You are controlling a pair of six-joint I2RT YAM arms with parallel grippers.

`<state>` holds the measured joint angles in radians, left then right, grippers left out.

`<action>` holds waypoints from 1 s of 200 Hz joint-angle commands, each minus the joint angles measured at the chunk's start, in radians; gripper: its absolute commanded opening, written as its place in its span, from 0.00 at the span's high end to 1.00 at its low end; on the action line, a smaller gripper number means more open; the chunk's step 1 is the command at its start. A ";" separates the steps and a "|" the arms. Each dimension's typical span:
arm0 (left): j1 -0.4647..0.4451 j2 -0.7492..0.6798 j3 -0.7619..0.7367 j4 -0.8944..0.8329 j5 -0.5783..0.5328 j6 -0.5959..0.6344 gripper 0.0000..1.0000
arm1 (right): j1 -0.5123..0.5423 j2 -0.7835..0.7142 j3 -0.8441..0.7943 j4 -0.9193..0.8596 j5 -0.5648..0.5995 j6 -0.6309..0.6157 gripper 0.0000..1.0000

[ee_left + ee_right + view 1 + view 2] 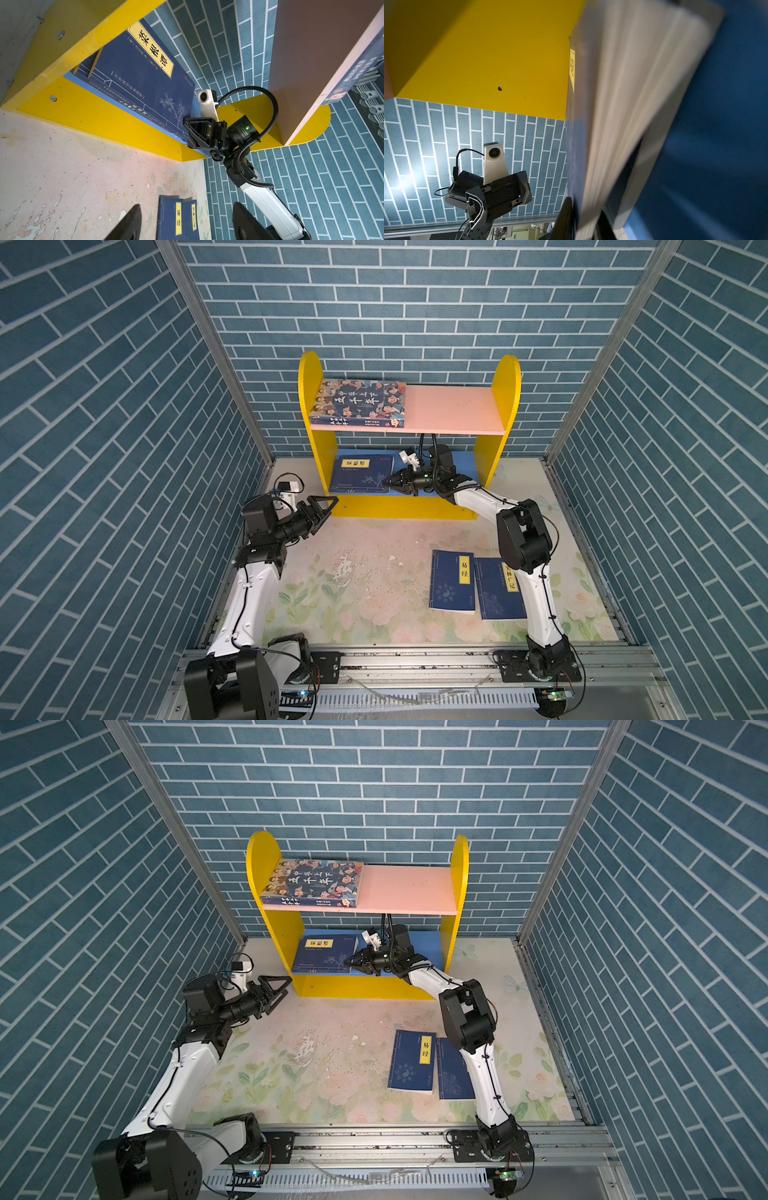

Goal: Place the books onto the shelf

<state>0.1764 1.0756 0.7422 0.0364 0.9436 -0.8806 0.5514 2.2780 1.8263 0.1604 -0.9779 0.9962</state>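
The shelf (399, 508) stands at the table's (353, 572) 12 o'clock, with the cartoon-faced book (359, 403) flat at the 9 o'clock end of its pink upper board (451, 410) and a navy book (361, 475) at the 9 o'clock end of the blue lower board (466, 461). The right gripper (388, 484) straddles that book's 3 o'clock edge with narrow jaws, though we cannot tell whether they pinch it. We see the left gripper (330, 508) wide open and empty by the shelf's 7 o'clock corner, while a second navy book (453, 580) and a third navy book (498, 589) lie side by side near the table's 4 o'clock.
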 commanded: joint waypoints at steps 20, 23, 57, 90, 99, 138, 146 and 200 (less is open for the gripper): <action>0.000 -0.002 0.001 0.027 0.007 0.003 0.29 | -0.002 -0.004 0.037 -0.138 0.067 -0.140 0.58; 0.000 -0.003 0.000 0.027 0.007 0.003 0.29 | 0.000 -0.006 0.037 -0.146 0.073 -0.145 0.57; 0.000 -0.008 -0.004 0.026 0.006 0.002 0.29 | -0.001 -0.029 0.037 -0.218 0.154 -0.199 0.52; 0.000 -0.017 -0.010 0.025 0.005 0.005 0.29 | -0.001 -0.058 0.029 -0.264 0.228 -0.242 0.51; 0.000 -0.018 -0.012 0.023 0.003 0.006 0.29 | -0.002 -0.063 0.026 -0.265 0.237 -0.246 0.51; 0.000 -0.020 -0.014 0.022 0.003 0.006 0.29 | -0.001 -0.078 -0.006 -0.244 0.272 -0.242 0.52; 0.000 -0.018 -0.014 0.022 0.004 0.008 0.29 | -0.002 -0.113 -0.028 -0.223 0.277 -0.235 0.53; 0.000 -0.015 -0.017 0.024 0.000 0.007 0.28 | 0.000 -0.170 -0.143 -0.079 0.268 -0.167 0.59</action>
<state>0.1764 1.0714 0.7399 0.0395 0.9428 -0.8825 0.5541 2.1471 1.7077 0.0261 -0.7242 0.8120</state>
